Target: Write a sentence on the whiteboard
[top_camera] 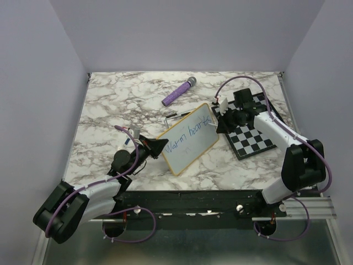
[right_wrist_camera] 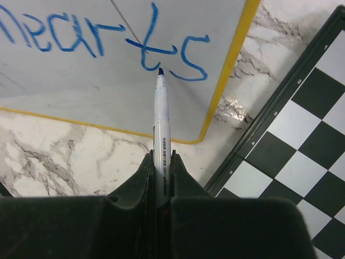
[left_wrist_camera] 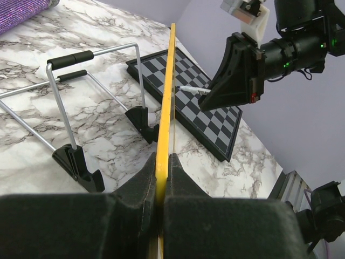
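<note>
The whiteboard (top_camera: 187, 138) is pinched by its edge in the left gripper (left_wrist_camera: 161, 168), and a marker (right_wrist_camera: 160, 129) is clamped in the right gripper (right_wrist_camera: 160, 164), tip at the end of the sentence (top_camera: 188, 133) on that board.

The whiteboard (top_camera: 187, 139) stands mid-desk (top_camera: 110, 110), with the left gripper (top_camera: 161, 146) on its near left edge. The chessboard (top_camera: 253, 141) lies just right; above its left edge, the right gripper (top_camera: 218, 122) points a marker (right_wrist_camera: 160, 118) at the whiteboard. A microphone (top_camera: 179, 92) lies farther back.
</note>
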{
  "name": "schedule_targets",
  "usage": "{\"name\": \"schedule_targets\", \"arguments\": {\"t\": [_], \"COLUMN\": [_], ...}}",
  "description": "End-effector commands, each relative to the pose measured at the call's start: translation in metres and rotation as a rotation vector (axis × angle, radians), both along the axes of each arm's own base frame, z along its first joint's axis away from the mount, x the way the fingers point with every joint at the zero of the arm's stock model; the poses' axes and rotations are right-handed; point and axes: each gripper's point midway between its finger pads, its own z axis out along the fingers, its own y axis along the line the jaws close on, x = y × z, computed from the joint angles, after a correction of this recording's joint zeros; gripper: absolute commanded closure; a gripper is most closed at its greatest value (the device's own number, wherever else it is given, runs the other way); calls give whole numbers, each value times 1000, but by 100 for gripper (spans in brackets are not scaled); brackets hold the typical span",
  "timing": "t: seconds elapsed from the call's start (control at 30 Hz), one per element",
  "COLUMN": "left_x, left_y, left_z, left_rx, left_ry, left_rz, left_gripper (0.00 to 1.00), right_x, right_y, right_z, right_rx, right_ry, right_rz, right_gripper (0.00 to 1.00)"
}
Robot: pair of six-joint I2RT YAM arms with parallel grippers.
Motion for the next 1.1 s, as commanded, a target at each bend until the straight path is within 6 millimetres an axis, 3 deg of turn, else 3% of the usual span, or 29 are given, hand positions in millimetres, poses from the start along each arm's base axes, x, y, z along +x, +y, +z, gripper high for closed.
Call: {"name": "schedule_targets", "arguments": {"t": [0.0,0.13,0.67,1.07], "left_x": [-8,-7,-5,-5], "left_y": [-5,-6,-8,-6], "left_z": [-12,-10,-7,-9], "left_rx": [52,52,27,17], "left_ry": [-4,-5,12,19], "left_rz": [-48,-52,-54,-40], "left_gripper": [100,100,100,100], "right_x": [-10,-27,-79,-90], "right_y": [16,25,39,43], "right_z": [44,64,79,82], "right_rx": [113,191,317,318], "right_ry": [-79,-111,-113,-121], "right_rz": [72,130,298,340], "right_gripper": [100,100,99,100]}}
